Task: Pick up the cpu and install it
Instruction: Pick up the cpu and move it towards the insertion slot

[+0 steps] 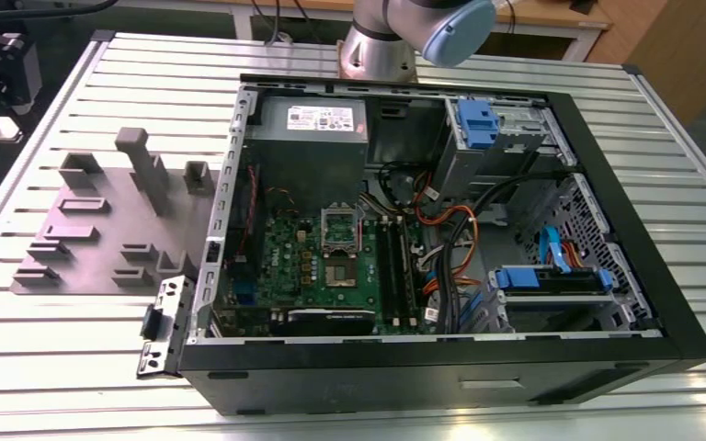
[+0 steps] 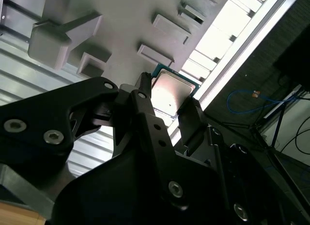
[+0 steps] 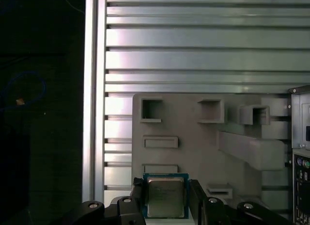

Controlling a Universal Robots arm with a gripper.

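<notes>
You've got a slatted aluminium counter (image 1: 71, 367) carrying an open black PC case (image 1: 451, 377) lying on its side. Inside it: green motherboard (image 1: 291, 262), grey power supply box (image 1: 310, 138) with a white label, orange and black cables (image 1: 451, 230), and two blue drive caddies (image 1: 476, 121) toward the exterior view's right. A grey fixture plate (image 1: 96, 234) with raised blocks sits just beside the case on the exterior view's left. A small silver bracket (image 1: 163, 326) lies at the case's near corner.
</notes>
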